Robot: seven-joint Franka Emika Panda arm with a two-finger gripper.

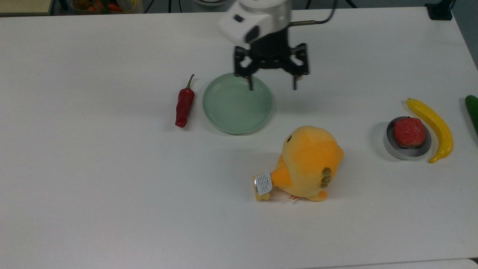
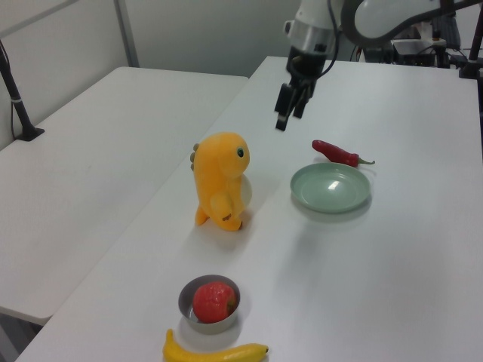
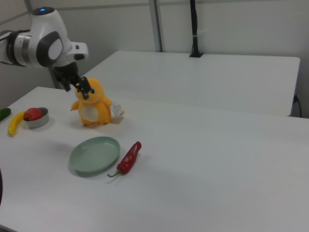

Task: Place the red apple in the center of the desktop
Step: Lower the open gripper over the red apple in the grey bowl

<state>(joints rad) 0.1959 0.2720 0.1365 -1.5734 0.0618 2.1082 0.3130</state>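
The red apple [image 1: 409, 132] sits in a small metal bowl [image 1: 387, 144] near the top view's right edge of the white desktop [image 1: 112, 186]. My gripper [image 1: 272, 89] hangs open and empty above the far right rim of the green plate [image 1: 224, 112], well to the top view's left of the apple. In the left view the gripper [image 2: 285, 121] is high above the table, far beyond the apple [image 2: 214, 300]. In the right view the gripper [image 3: 84, 90] shows in front of the plush toy, with the apple [image 3: 32, 114] to the right view's left.
A yellow plush toy [image 1: 310, 162] stands between plate and bowl. A red chili pepper [image 1: 184, 106] lies beside the plate at the top view's left. A banana [image 1: 433, 127] curves round the bowl's far side, and a green vegetable [image 1: 472, 112] lies at the edge.
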